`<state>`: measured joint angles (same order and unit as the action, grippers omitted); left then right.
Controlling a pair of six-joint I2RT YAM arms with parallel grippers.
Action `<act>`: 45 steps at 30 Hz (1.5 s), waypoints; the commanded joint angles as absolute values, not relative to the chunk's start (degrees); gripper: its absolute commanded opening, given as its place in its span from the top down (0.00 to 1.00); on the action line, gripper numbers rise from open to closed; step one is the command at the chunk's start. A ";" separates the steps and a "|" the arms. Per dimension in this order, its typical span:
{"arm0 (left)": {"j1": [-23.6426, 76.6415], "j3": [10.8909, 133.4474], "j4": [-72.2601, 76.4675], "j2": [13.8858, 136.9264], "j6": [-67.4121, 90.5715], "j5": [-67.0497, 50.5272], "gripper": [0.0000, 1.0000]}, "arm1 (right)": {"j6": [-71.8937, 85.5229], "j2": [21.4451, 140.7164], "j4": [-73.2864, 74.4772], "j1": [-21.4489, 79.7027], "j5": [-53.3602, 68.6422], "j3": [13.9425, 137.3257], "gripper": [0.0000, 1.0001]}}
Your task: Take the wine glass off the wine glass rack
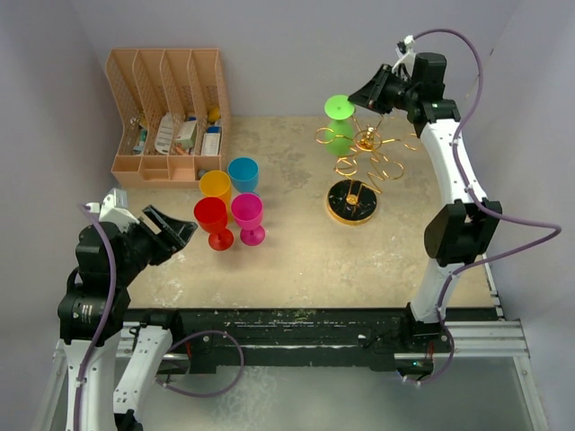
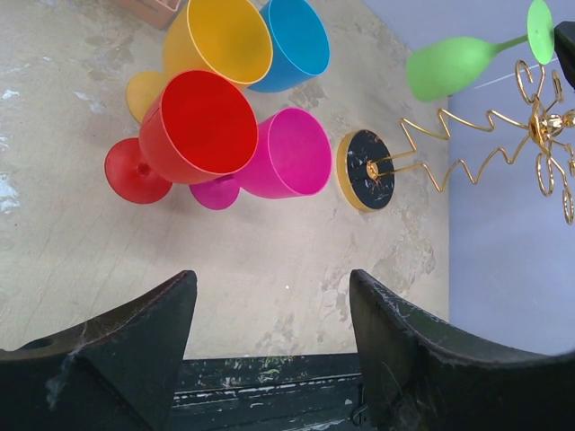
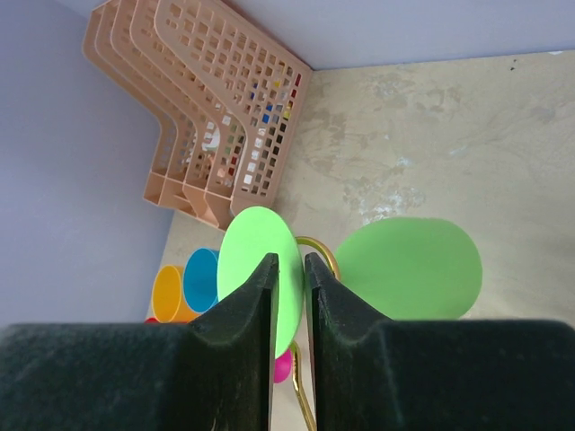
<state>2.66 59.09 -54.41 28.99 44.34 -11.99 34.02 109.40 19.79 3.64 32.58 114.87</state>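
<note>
The green wine glass (image 1: pixel 340 126) hangs upside down on the gold wire wine glass rack (image 1: pixel 367 139), which stands on a round dark base (image 1: pixel 352 199) at the back right. My right gripper (image 1: pixel 358 97) is up at the glass's round foot. In the right wrist view its jaws (image 3: pixel 289 259) are closed to a thin slit in front of the green foot (image 3: pixel 247 251), with the bowl (image 3: pixel 409 269) to the right; I see nothing gripped. My left gripper (image 1: pixel 180 229) is open and empty at the near left, also in its wrist view (image 2: pixel 272 278), with the glass (image 2: pixel 449 65) far off.
Red (image 1: pixel 213 220), pink (image 1: pixel 248 215), yellow (image 1: pixel 216 185) and blue (image 1: pixel 243 172) cups stand together left of centre. A peach file organiser (image 1: pixel 166 112) with small items sits at the back left. Walls close in on both sides.
</note>
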 commanded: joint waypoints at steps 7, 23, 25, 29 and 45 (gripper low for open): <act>2.64 58.37 -52.93 28.74 43.71 -12.49 0.28 | 34.18 105.68 16.32 4.95 35.51 114.72 0.77; 2.64 58.29 -52.73 28.83 43.85 -12.83 0.28 | 33.83 104.22 18.26 6.06 36.45 113.48 0.95; 2.64 58.35 -52.67 28.89 43.86 -12.91 0.28 | 34.43 103.77 17.55 6.01 37.01 112.44 1.00; 2.64 58.71 -52.88 28.91 43.86 -13.04 0.28 | 35.84 102.99 16.89 5.89 35.28 111.41 1.00; 2.64 59.96 -54.14 28.57 43.97 -12.83 0.28 | 47.20 92.57 7.31 2.61 24.48 97.06 1.00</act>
